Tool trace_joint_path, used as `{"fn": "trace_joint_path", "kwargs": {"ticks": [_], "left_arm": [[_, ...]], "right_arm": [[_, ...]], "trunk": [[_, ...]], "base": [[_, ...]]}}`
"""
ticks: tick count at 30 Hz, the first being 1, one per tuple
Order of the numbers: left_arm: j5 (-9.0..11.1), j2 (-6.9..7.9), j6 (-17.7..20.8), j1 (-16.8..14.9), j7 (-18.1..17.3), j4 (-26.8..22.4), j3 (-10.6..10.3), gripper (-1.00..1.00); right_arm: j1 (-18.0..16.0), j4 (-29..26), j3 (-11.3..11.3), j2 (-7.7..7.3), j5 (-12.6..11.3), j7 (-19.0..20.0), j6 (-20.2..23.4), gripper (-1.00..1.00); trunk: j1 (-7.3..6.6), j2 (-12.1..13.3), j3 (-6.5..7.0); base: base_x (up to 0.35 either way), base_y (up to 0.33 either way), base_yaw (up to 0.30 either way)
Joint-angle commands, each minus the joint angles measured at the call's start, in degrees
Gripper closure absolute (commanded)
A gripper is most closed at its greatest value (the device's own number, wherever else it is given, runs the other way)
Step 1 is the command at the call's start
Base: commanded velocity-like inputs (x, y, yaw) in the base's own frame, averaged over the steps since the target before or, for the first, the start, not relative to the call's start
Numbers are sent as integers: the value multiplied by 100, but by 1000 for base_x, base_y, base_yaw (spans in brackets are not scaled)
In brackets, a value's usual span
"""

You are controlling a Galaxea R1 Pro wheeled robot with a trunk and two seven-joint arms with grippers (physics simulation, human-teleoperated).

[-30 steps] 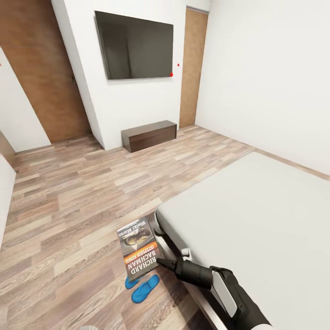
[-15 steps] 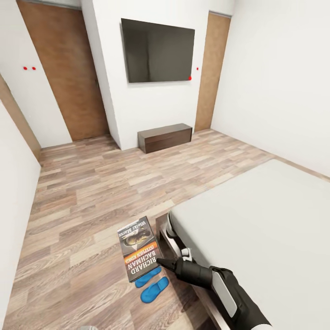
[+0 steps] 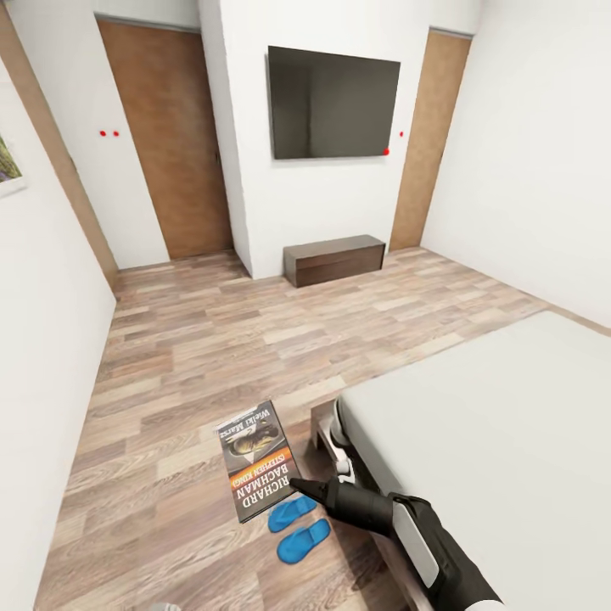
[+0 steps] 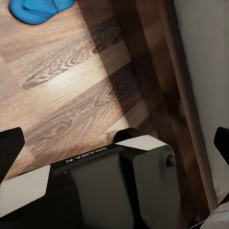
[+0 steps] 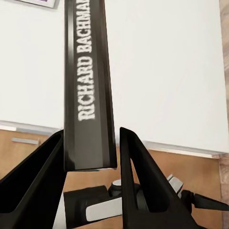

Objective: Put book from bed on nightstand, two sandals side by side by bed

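While the right gripper (image 3: 299, 488) is clamping the book (image 3: 257, 458) at lower centre of the head view, the two sandals (image 3: 297, 526) are lying beneath it beside the bed (image 3: 509, 441). The left gripper's (image 4: 114, 143) fingers are standing wide apart, holding nothing.

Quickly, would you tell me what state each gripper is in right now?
Left gripper: open, holding nothing.
Right gripper: closed on the book, gripping it by one edge.

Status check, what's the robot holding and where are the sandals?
Right gripper shut on book, held off the bed. Sandals on floor by bed corner. Left gripper open.
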Motion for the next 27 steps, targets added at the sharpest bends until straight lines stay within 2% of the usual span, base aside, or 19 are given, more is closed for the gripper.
{"fn": "trace_joint_path", "kwargs": {"ticks": [1, 27], "left_arm": [[-60, 1, -12, -4, -14, 1, 48, -100], [-60, 1, -12, -1, -14, 1, 48, -100]], "right_arm": [[-3, -3, 2, -1, -51, -3, 45, 100], [-3, -3, 2, -1, -51, -3, 45, 100]], "trunk": [[0, -3, 2], [0, -3, 171]], "base": [[0, 0, 231], [0, 0, 231]]}}
